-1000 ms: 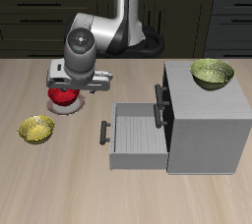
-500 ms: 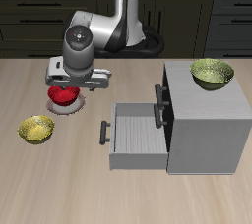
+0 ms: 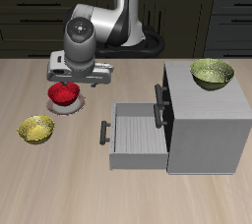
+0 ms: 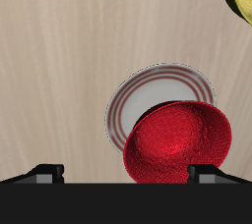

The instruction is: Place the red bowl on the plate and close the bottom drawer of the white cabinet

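Yellow-gold bowl (image 3: 36, 129) at 8 o'clock on the table (image 3: 89, 184). Red bowl (image 3: 64, 93) resting on the plate (image 3: 56, 105), overhanging its rim. Gripper (image 3: 81, 75) above, at 1 o'clock from the bowl, fingers spread, holding nothing. Bottom drawer (image 3: 134, 140) pulled out of the white cabinet (image 3: 207, 130), olive-green bowl (image 3: 212, 73) on top.

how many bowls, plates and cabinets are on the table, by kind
bowls: 3 - red bowl, yellow-gold bowl, olive-green bowl
plates: 1 - plate
cabinets: 1 - white cabinet
total: 5
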Robot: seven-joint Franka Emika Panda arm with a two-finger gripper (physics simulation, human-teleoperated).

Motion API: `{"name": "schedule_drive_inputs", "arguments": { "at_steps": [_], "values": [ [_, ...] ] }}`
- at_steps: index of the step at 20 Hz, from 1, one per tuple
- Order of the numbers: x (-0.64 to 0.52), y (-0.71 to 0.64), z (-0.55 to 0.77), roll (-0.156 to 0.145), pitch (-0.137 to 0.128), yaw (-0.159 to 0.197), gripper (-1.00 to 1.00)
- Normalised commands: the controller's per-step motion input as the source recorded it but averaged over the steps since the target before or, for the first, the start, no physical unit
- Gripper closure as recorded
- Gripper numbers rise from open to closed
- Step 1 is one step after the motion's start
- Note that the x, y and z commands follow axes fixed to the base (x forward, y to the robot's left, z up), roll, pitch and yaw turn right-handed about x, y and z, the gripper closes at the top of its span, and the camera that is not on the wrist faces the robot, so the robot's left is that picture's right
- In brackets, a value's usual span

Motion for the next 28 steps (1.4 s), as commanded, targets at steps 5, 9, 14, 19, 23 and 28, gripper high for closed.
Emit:
{"name": "schedule_drive_inputs", "arguments": {
  "at_steps": [5, 9, 14, 19, 23, 28],
  "values": [
    [0.05, 0.09, 0.4, 0.008, -0.047, -0.003, -1.0],
    [0.03, 0.02, 0.27, 0.0, -0.03, -0.001, -1.0],
    [0.05, 0.0, 0.39, -0.008, -0.039, 0.007, -1.0],
    [-0.01, 0.1, 0.33, 0.006, -0.049, 0.03, -1.0],
    [-0.04, 0.03, 0.14, 0.001, -0.018, 0.014, -1.0],
    [0.0, 0.01, 0.03, 0.003, -0.005, 0.027, -1.0]
  ]
}}
